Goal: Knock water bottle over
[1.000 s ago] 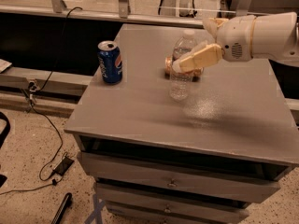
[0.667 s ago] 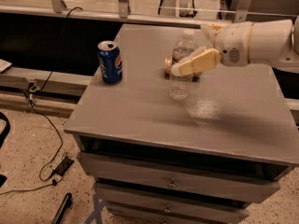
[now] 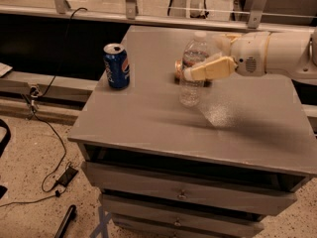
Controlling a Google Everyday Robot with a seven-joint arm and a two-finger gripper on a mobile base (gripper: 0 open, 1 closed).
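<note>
The water bottle (image 3: 190,88), clear ribbed plastic with a white cap, stands upright near the middle of the grey cabinet top (image 3: 148,118). My gripper (image 3: 205,69), tan on a white arm reaching in from the right, is at the bottle's mid-height, and its tan part crosses in front of the bottle and touches it. A tan-gold can (image 3: 178,68) shows just behind the bottle, mostly hidden by it and the gripper.
A blue Pepsi can (image 3: 117,66) stands upright at the left of the top. The cabinet has drawers (image 3: 183,195) below. Cables (image 3: 47,133) lie on the floor to the left. A rail and a dark ledge run behind.
My gripper has sunk slightly along the bottle's side. The bottle still stands upright in the same spot. The cans have not moved.
</note>
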